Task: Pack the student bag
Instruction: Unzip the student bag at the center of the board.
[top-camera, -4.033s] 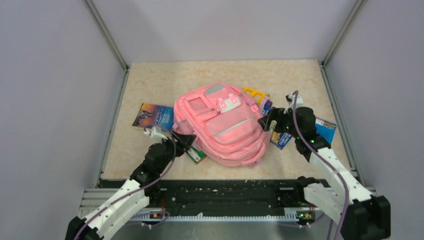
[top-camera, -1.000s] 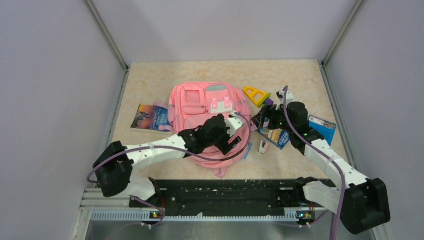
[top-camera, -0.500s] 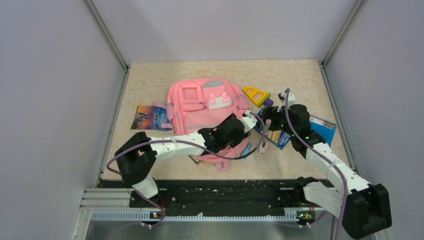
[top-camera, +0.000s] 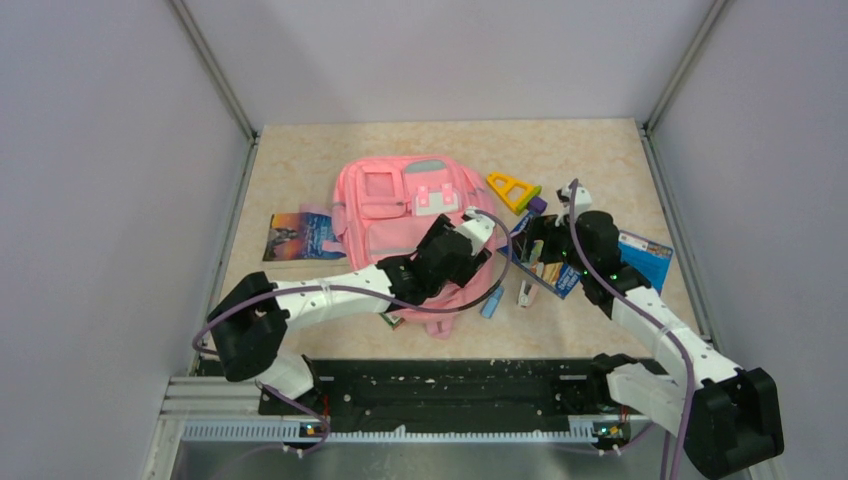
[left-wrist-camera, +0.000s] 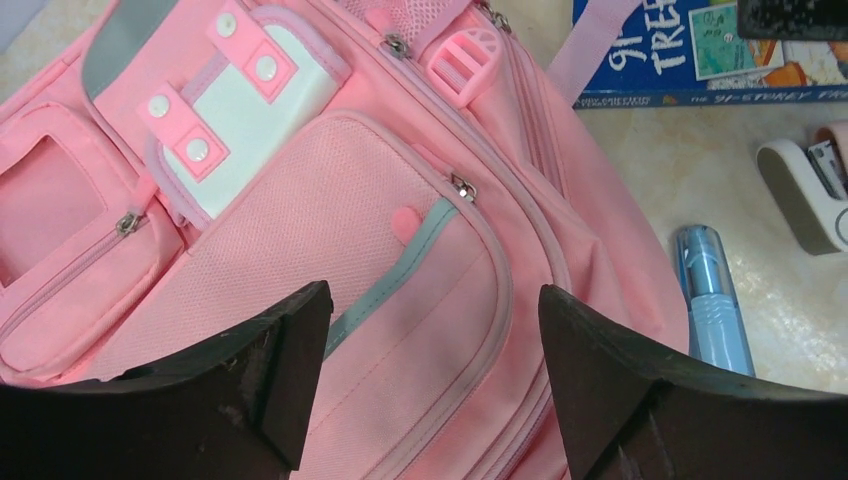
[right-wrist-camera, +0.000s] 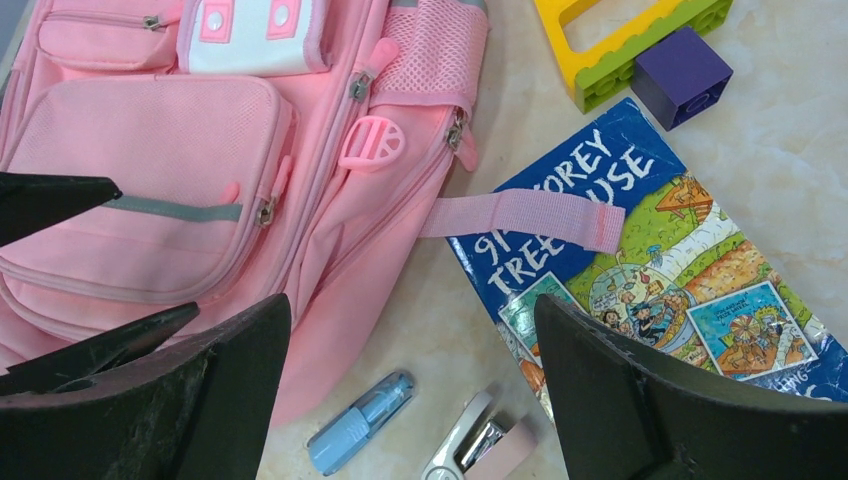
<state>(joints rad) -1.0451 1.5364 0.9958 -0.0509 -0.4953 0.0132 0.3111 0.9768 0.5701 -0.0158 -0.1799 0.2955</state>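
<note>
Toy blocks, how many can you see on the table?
2. A yellow frame-shaped block lies beside the student bag, near its top end. A small purple block sits right next to it. More could hide under the bag.

Between the dark fingers of the left claw (left-wrist-camera: 432, 296) the student bag (left-wrist-camera: 300, 230) is pink, with a grey-mint stripe and white-pink patch; right of the claw lie a pale-blue pen (left-wrist-camera: 712, 300) and blue book (left-wrist-camera: 680, 60).

One backpack (top-camera: 400, 215), four books (top-camera: 300, 235) (right-wrist-camera: 640, 260) (top-camera: 648, 258), two blocks (right-wrist-camera: 560, 38) (right-wrist-camera: 680, 75), one stapler (right-wrist-camera: 470, 440), one pen (right-wrist-camera: 360, 435).
</note>
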